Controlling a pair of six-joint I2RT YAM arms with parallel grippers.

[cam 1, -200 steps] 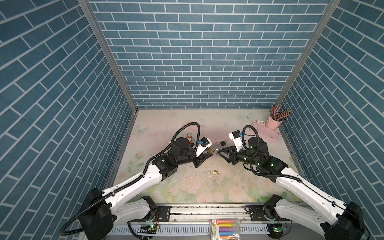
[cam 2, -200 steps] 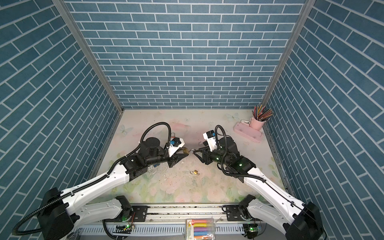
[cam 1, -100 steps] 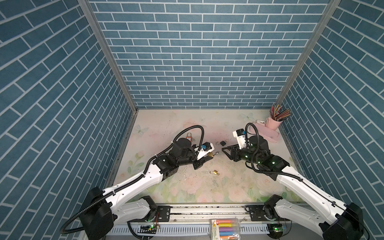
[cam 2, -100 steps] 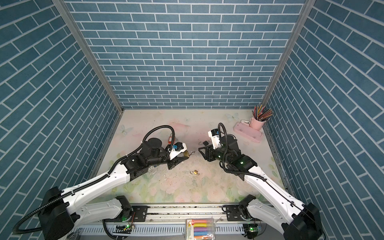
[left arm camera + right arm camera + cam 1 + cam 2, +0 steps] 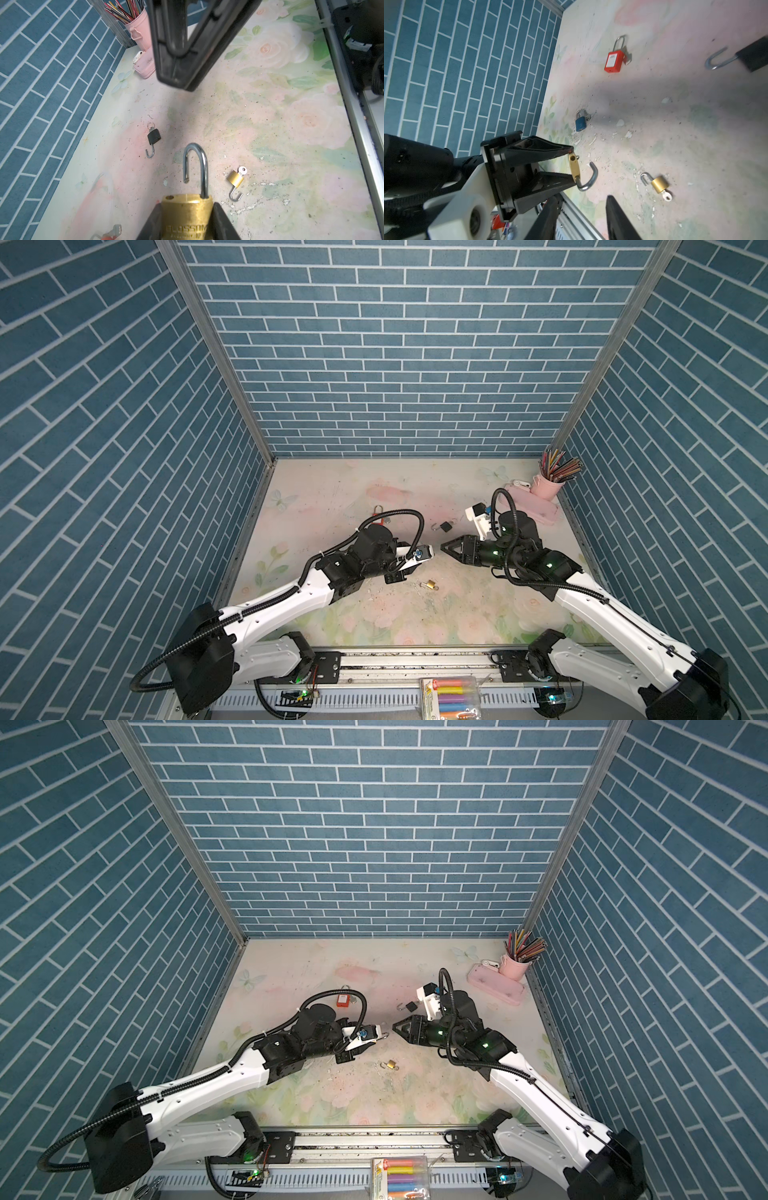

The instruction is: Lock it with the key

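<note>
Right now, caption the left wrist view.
Left gripper holds an open brass padlock; black padlock and gold padlock lie beyond.

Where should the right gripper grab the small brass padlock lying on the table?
I'd grip the small brass padlock by its body, from above, jaws across its two bare edges: it lies flat, with the open shackle sticking out one end and the key out the other.

**Desk:** What's the lock, and where?
**Me:** A brass padlock (image 5: 187,216) stamped BLOSSOM, pinched by its narrow edges between the fingers of my left gripper (image 5: 187,205) and held in the air.
**Desk:** Its state?
**Me:** Unlocked. Its silver steel shackle (image 5: 204,166) stands raised, with one leg seated and the free end clear of its hole.
</note>
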